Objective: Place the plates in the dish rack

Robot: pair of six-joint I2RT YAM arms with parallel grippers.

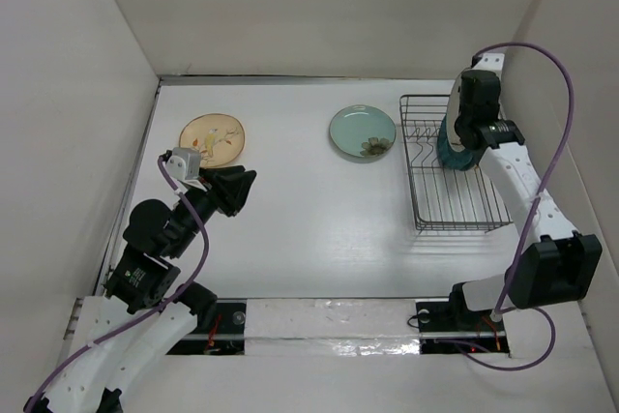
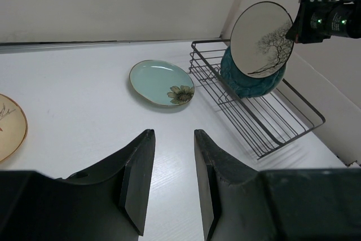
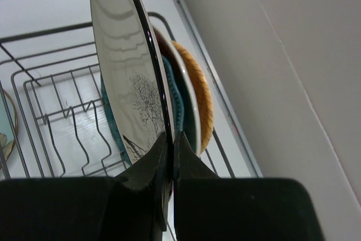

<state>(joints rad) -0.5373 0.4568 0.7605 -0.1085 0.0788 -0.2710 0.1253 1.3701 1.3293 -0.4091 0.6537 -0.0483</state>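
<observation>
The cream plate with the tree drawing (image 2: 262, 39) is held on edge over the far end of the dish rack (image 1: 455, 208). The right end effector (image 3: 171, 145) pinches its rim, jaws closed tight on it. The upright hold appears deliberate: it sets the plate parallel to those already standing in the rack, a dark teal plate (image 2: 248, 82) directly behind it and an orange plate (image 3: 200, 91) beyond. This suits lowering it between the dividers. Whether it touches the teal plate cannot be determined. Two plates lie flat on the counter (image 1: 290, 229), not yet loaded: a light blue plate (image 1: 362, 131) just beside the rack and a tan floral plate (image 1: 212, 139) well apart to the left. The left end effector (image 2: 172, 136) hovers near the tan plate, jaws partly apart and empty. It is judged to be waiting, not positioned for that pickup.
</observation>
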